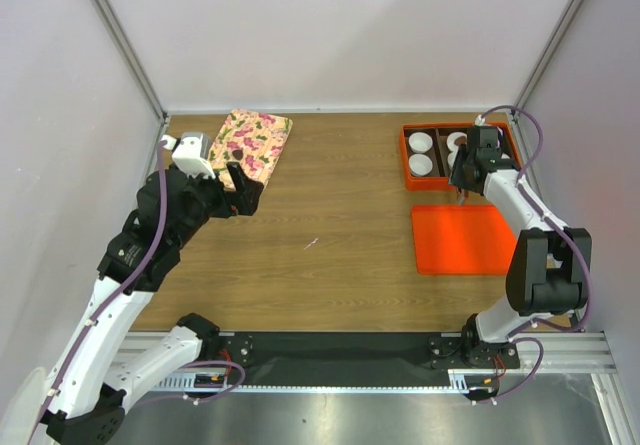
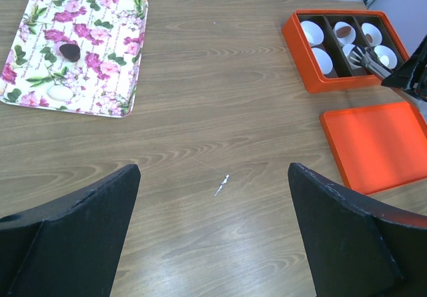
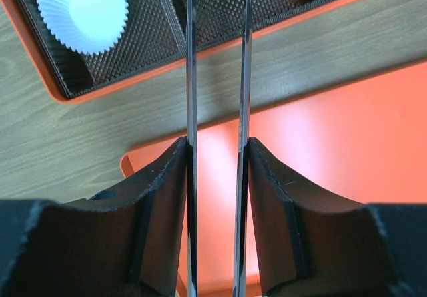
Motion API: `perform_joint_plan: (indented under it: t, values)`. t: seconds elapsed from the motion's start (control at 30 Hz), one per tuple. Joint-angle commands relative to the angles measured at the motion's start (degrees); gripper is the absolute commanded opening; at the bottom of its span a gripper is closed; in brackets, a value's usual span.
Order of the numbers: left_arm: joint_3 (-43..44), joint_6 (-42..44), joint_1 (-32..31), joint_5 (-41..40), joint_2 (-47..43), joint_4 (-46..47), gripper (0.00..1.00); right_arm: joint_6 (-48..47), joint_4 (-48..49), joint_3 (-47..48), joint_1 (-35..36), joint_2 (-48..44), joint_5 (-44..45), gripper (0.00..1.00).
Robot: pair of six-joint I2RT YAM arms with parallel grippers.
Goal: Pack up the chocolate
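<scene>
floral tray [image 2: 100,57], orange box [image 2: 291,33], orange lid [image 2: 377,143], tongs [image 2: 365,58].

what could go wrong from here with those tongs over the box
1. The thin tongs are pinched only between the fingers of the right gripper; they may twist or slip.
2. Their tips hang over the orange box, near a light paper cup that could be knocked askew.
3. One dark chocolate lies on the floral tray, across the table: a long carry in which it may drop.

Left arm [image 1: 95,330] and right arm [image 1: 510,197]: white links joined by black joint housings. Purple cables [image 1: 161,200] are routed along each. Black wedge-shaped fingers [image 3: 160,197], smooth on the inner edge, are fitted.
</scene>
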Motion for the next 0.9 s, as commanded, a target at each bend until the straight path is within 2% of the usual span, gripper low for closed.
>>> perform_joint_plan:
  t: [0.0, 0.37, 0.63, 0.73, 0.87]
  values:
    - [0.5, 0.2, 0.4, 0.3, 0.1, 1.7, 1.00, -0.6, 2.9, 3.5, -0.4, 0.9, 1.4, 0.44]
    - [0.9, 0.3, 0.4, 0.0, 0.0, 1.4, 1.00, -0.9, 3.2, 5.2, -0.6, 2.9, 1.9, 0.44]
    - [2.0, 0.7, 0.4, -0.5, 0.2, 0.9, 1.00, -0.5, -1.9, 10.8, 1.9, -1.2, 2.1, 0.45]
    - [2.5, 0.5, 0.4, -1.2, 0.5, 1.1, 1.00, 1.5, -2.4, 12.1, 5.9, -2.7, -0.2, 0.46]
    - [3.2, -0.2, 0.4, -4.1, 1.6, 0.8, 1.00, 3.9, 2.2, 11.5, 17.1, -1.8, 0.7, 0.46]
